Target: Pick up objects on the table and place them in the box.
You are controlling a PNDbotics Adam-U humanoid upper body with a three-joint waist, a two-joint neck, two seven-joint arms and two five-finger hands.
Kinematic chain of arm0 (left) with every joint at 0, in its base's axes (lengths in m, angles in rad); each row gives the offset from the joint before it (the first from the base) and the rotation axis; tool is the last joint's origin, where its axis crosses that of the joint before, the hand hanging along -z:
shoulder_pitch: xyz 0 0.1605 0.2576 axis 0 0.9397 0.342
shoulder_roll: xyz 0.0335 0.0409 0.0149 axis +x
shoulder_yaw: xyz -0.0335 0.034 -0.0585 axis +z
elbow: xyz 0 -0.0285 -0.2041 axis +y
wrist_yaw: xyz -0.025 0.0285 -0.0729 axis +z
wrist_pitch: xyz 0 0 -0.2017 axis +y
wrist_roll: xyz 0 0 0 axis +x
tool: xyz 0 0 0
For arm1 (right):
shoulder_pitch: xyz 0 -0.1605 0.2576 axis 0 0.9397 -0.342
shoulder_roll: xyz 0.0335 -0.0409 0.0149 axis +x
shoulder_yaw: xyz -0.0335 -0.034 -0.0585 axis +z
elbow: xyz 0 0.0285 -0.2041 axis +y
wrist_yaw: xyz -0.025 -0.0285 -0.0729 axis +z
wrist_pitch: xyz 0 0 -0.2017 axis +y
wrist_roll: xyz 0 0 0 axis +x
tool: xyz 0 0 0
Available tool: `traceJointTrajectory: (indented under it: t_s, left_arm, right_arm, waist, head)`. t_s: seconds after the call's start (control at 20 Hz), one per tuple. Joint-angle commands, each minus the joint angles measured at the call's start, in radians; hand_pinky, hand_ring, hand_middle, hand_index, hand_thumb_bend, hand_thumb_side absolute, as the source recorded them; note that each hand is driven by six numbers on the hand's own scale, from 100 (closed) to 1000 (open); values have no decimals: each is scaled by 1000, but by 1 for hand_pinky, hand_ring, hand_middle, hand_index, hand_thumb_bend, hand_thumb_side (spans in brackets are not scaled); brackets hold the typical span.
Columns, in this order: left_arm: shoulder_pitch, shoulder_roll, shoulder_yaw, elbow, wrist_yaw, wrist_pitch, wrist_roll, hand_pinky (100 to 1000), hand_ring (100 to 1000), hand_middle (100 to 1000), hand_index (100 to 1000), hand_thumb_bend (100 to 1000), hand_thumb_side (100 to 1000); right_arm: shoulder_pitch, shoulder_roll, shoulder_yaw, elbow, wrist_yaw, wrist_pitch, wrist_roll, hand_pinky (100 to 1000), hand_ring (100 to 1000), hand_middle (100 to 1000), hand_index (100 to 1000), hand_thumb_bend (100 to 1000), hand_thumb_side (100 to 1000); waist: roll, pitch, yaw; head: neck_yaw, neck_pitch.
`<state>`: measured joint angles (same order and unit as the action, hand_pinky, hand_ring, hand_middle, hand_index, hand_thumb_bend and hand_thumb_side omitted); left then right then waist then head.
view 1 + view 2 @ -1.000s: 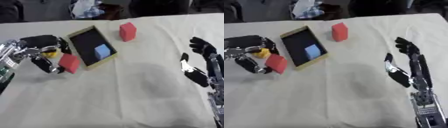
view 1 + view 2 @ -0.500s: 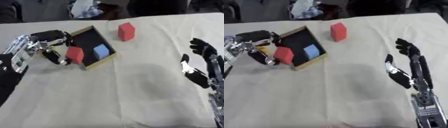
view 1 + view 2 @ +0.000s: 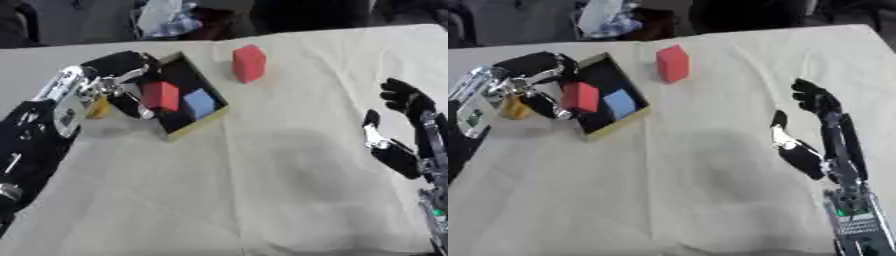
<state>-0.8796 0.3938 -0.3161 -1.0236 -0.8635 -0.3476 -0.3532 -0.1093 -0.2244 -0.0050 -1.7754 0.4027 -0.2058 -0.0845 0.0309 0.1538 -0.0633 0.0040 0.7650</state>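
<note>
The left hand is curled round a red block, thumb below and fingers arched over the top, and holds it over the near left part of the box. The block looks to be at or just inside the box's rim; whether it touches the floor of the box cannot be told. A blue block lies in the box just right of the red one. A yellow thing sits on the worktop behind the left hand, outside the box. A second red block stands upright on the worktop, beyond the box to its right. The right hand rests at the right side, well apart from everything, fingers straight and spread, holding nothing.
</note>
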Motion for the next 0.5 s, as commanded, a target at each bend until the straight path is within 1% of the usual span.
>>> traceJointTrajectory:
  t_s: [0.05, 0.2, 0.35, 0.5]
  left_arm:
    - [-23, 1, 2, -4, -9, -5, -3, 736, 672, 629, 761, 531, 250]
    - [-22, -10, 0, 0, -8, -6, -2, 735, 672, 634, 767, 543, 262]
    - [-23, -14, -3, -5, 5, -9, 3, 738, 677, 662, 797, 583, 303]
    - [-25, -3, -5, -33, 28, -8, -2, 741, 681, 669, 805, 601, 327]
  right_arm:
    - [-11, -6, 0, -11, -5, -1, 2, 824, 825, 812, 898, 100, 194]
    - [-12, -5, 2, -11, -6, -2, 3, 824, 825, 812, 898, 100, 193]
    - [-12, -5, 2, -11, -6, -2, 4, 824, 825, 812, 898, 100, 193]
    - [-12, -5, 1, -11, -6, -2, 3, 824, 825, 812, 898, 100, 194]
  waist:
    - [-1, -23, -4]
    - [-2, -23, -6]
    - [-2, -24, -6]
    - [-3, -25, -5]
  head:
    - [4, 5]
    - [4, 5]
    - [4, 5]
    - [3, 5]
